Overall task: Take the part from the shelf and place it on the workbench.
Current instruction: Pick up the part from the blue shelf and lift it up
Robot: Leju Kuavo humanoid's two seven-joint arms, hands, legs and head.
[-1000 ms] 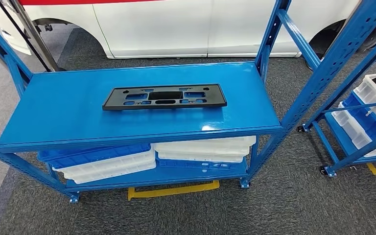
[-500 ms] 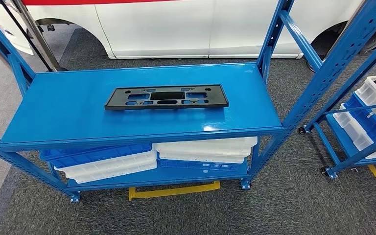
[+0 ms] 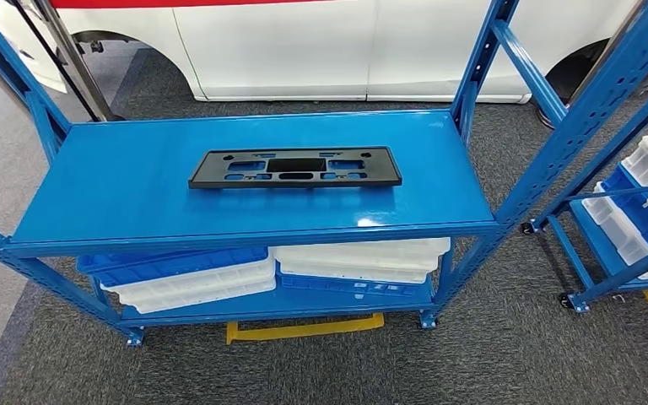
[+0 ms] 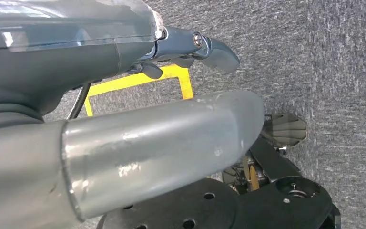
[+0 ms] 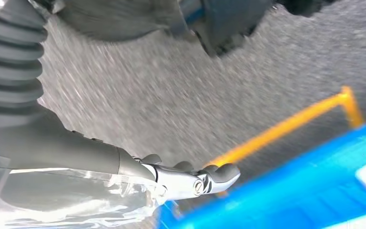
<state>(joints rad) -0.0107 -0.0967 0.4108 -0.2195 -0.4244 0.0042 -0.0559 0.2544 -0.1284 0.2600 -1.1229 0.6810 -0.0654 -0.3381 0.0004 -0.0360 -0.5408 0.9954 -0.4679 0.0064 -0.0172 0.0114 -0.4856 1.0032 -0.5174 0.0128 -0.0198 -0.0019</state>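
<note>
1. The head view is bright, evenly lit and sharp; a white glare patch sits near the front edge of the blue shelf (image 3: 253,181).
2. The straight shelf posts bow and splay toward the picture's edges.
3. The right wrist view is smeared by motion blur beyond the right robot hand (image 5: 190,179).
4. The left robot hand (image 4: 190,47) is sharp, with highlights.

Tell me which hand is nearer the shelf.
Right, probably: the right hand hangs by the blue shelf; the left hand hangs over carpet and yellow tape.
</note>
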